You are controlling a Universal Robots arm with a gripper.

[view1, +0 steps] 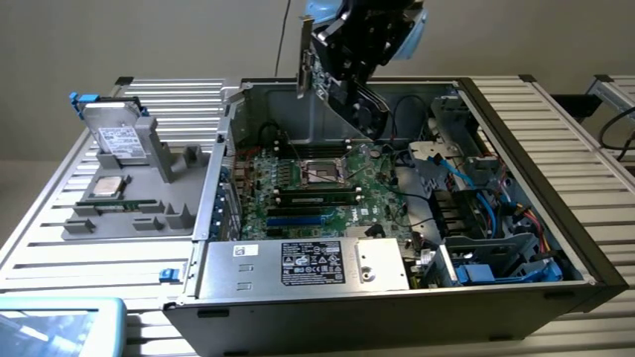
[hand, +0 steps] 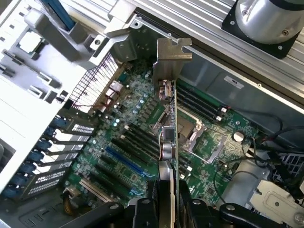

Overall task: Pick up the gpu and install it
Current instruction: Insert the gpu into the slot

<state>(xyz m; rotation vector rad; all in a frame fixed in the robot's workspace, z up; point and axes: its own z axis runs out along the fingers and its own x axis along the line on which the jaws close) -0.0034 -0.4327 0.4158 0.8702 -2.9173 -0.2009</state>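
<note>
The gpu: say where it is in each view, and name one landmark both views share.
Exterior view: the gpu hangs tilted, high up above the far side of the open case.
Wrist view: the gpu is seen edge-on, clamped in the hand, above the motherboard.
Shared landmark: the CPU socket.

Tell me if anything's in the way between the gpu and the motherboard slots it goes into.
Nothing visible is. The gripper holds the gpu edge-on above the open computer case, and the blue and black expansion slots on the motherboard below look bare. Cables lie off to the exterior view's right.
</note>
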